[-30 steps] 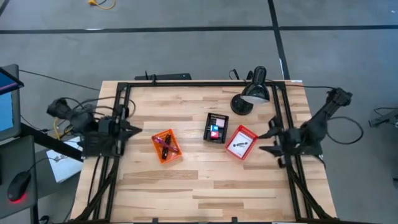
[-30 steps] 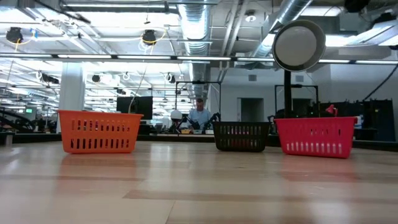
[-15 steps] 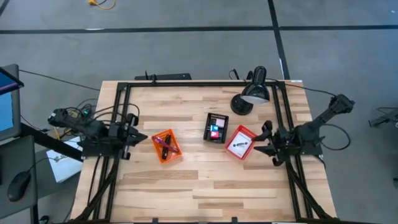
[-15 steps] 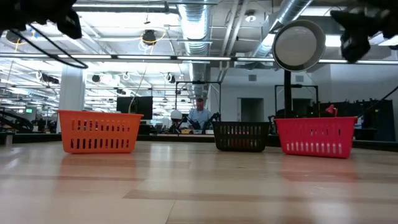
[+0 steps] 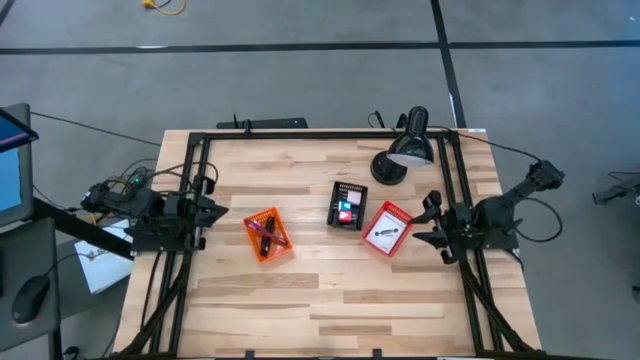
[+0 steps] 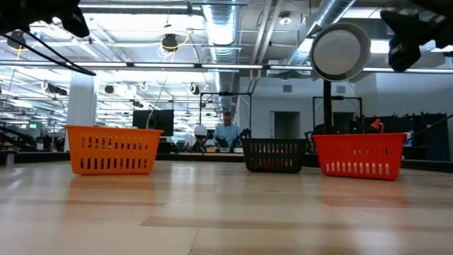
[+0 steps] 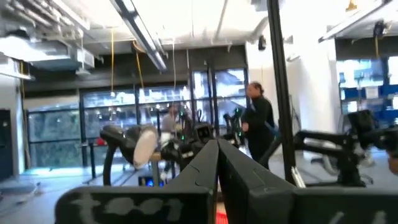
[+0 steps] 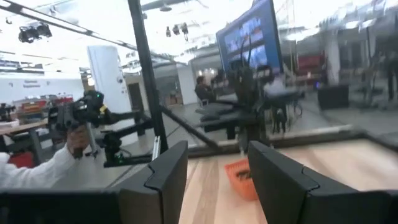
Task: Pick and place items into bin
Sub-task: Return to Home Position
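Three small bins stand on the wooden table. The orange bin (image 5: 267, 235) holds a black-and-red marker and a purple pen-like tool. Pink and blue cubes lie in the black bin (image 5: 347, 205), and a white card-like packet lies in the red bin (image 5: 388, 229). My left gripper (image 5: 224, 208) is shut, empty, in the air at the table's left edge, pointing toward the orange bin (image 6: 113, 150). My right gripper (image 5: 424, 220) is open, empty, in the air at the right edge beside the red bin (image 6: 359, 156). In its wrist view its fingers (image 8: 166, 171) stand apart and the orange bin (image 8: 242, 177) shows between them.
A black desk lamp (image 5: 405, 150) stands at the far right behind the red bin; its head (image 6: 340, 52) shows high in the low view. A black frame rail (image 5: 190, 190) runs along each side of the table. A person's hand (image 8: 78, 140) shows beyond the table.
Both arms have come down and stayed over their own table edges; in the low view they have come into sight at the top corners. Neither gripper has opened or shut. The bins and items have kept still.
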